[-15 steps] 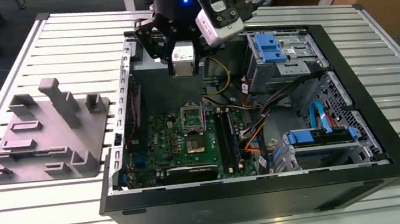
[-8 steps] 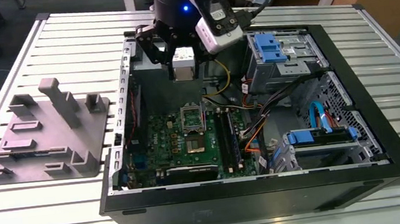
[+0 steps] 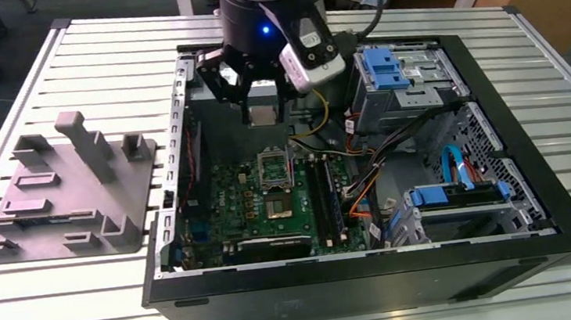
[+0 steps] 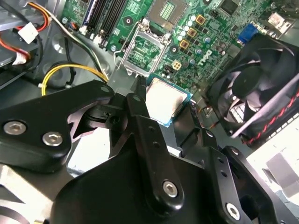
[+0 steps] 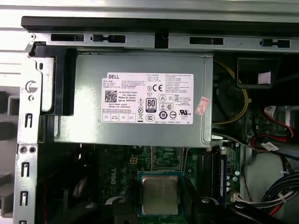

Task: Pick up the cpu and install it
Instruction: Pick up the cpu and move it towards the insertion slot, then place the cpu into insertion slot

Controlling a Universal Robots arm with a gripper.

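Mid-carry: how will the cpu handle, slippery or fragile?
The cpu looks like a thin, flat plate, so it is likely stiff and light. Its smooth silvery top probably offers little friction. The thin darker rim looks delicate, and hard edge pressure might damage it.

Silvery-grey cpu [image 4: 166, 100], green motherboard [image 3: 228, 191], black fan [image 4: 261, 86], grey tray [image 3: 47, 208]

Power supply [image 5: 88, 107]: we see a white label [image 5: 147, 98] of black print and symbols.
Motherboard [image 5: 122, 164]: we see white lettering.
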